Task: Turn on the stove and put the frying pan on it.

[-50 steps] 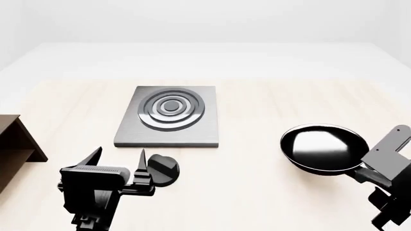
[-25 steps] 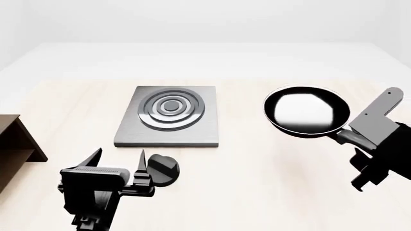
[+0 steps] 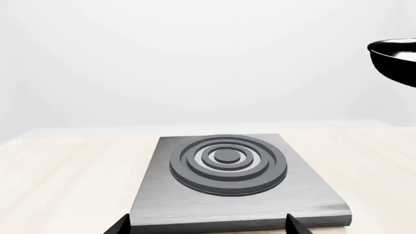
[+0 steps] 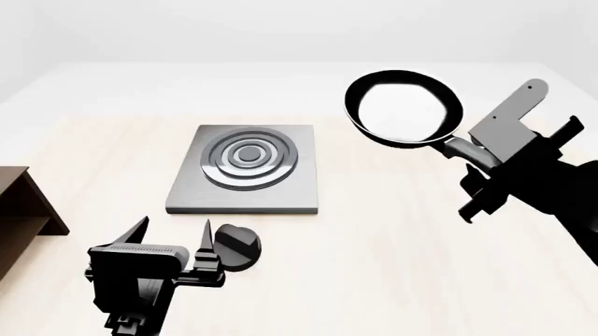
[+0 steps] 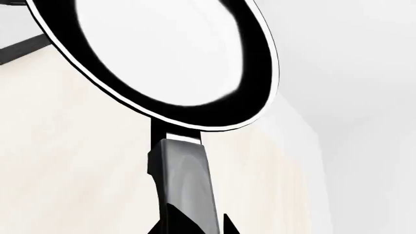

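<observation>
The stove [image 4: 245, 169] is a flat grey square plate with ring burner on the light wooden table; it also shows in the left wrist view [image 3: 227, 178]. Its round black knob [image 4: 237, 246] lies near the front of the plate. My left gripper [image 4: 173, 234] is open, just left of the knob, fingertips [image 3: 293, 225] at the plate's near edge. My right gripper [image 4: 478, 162] is shut on the handle [image 5: 185, 175] of the black frying pan [image 4: 404, 108], held high in the air right of the stove. The pan also shows in the right wrist view [image 5: 162, 53] and the left wrist view [image 3: 395, 58].
A brown wooden shelf [image 4: 24, 210] stands at the table's left edge. The table [image 4: 393, 238] is light wood.
My right gripper has lifted the frying pan up off the table and carried it left and farther back, toward the stove. The left gripper has not moved.
</observation>
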